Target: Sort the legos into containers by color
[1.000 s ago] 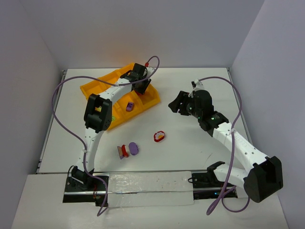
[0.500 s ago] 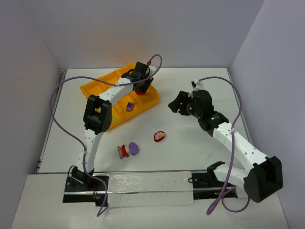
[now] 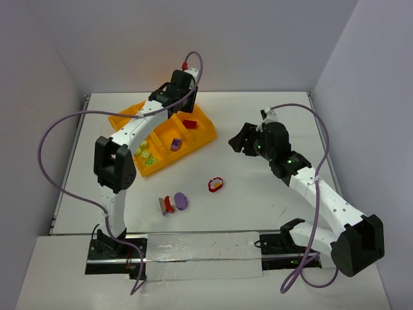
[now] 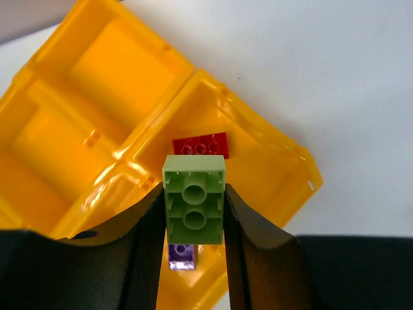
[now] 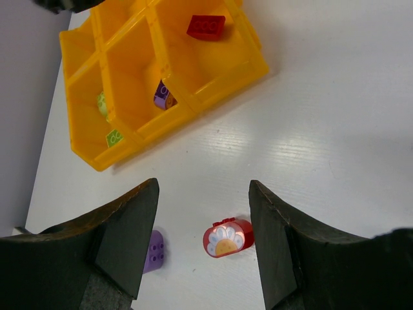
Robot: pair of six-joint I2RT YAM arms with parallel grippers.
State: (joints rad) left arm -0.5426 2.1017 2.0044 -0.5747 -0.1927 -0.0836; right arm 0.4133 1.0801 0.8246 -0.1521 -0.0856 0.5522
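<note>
My left gripper (image 3: 178, 90) is raised over the far side of the orange-yellow tray (image 3: 120, 120). Its jaws (image 4: 193, 223) are shut on a yellow-green lego (image 4: 193, 199), underside facing the wrist camera. Below it in the tray lie a red lego (image 4: 201, 146) in the near-right cell and a purple lego (image 4: 181, 256) in the adjoining cell. Yellow-green legos (image 3: 145, 155) lie in the near-left cell. My right gripper (image 3: 240, 141) hangs open and empty above the table, right of the tray. Between its fingers in the right wrist view lies a red rounded lego (image 5: 228, 237).
On the table in front of the tray lie the red rounded lego (image 3: 216, 185), a purple rounded lego (image 3: 181, 201) and a small red and white cluster (image 3: 167, 205). The left arm's purple cable (image 3: 48, 139) loops out to the left.
My left arm swung back and left, carrying the yellow-green lego from the near-right cell toward the tray's far side. That uncovered the red lego and the yellow-green ones. The right arm stayed still.
</note>
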